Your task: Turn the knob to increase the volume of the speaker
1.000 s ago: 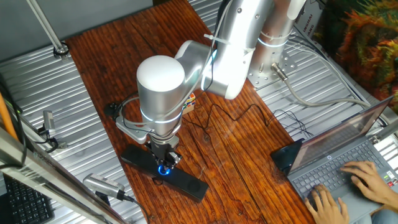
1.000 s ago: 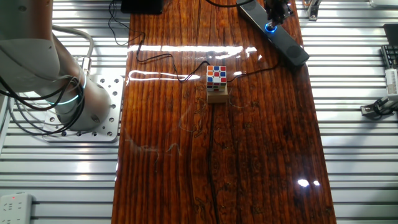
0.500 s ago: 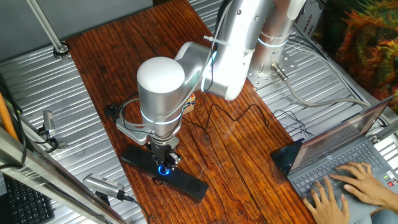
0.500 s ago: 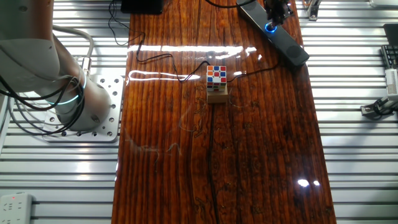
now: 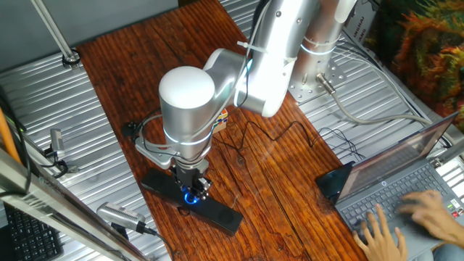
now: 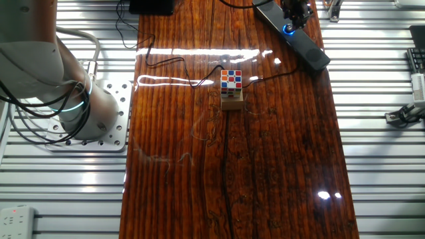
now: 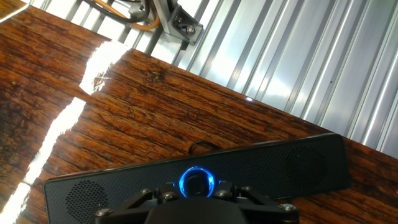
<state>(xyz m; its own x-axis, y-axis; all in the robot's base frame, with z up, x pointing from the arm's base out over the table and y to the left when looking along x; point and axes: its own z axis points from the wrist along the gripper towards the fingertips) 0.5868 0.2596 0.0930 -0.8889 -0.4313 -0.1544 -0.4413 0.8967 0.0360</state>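
The speaker (image 5: pixel 217 212) is a slim black soundbar lying near the table's edge; it also shows in the other fixed view (image 6: pixel 311 50) and across the hand view (image 7: pixel 298 165). The knob (image 5: pixel 190 196) glows blue at its centre, also in the other fixed view (image 6: pixel 288 28) and in the hand view (image 7: pixel 197 182). My gripper (image 5: pixel 191 191) stands straight down on the knob, its fingers on either side of it and closed against it. It appears the same way in the other fixed view (image 6: pixel 293 18) and in the hand view (image 7: pixel 197 191).
A Rubik's cube on a wooden block (image 6: pixel 230 86) stands mid-table with thin black cables (image 6: pixel 186 70) running past it. A laptop (image 5: pixel 395 181) with a person's hands (image 5: pixel 377 235) on it sits at the right. A silver cylinder (image 5: pixel 119 217) lies on the metal rails beside the speaker.
My gripper stays on the knob and seems to have turned slightly about its own axis. The person's hands have shifted on the laptop keyboard.
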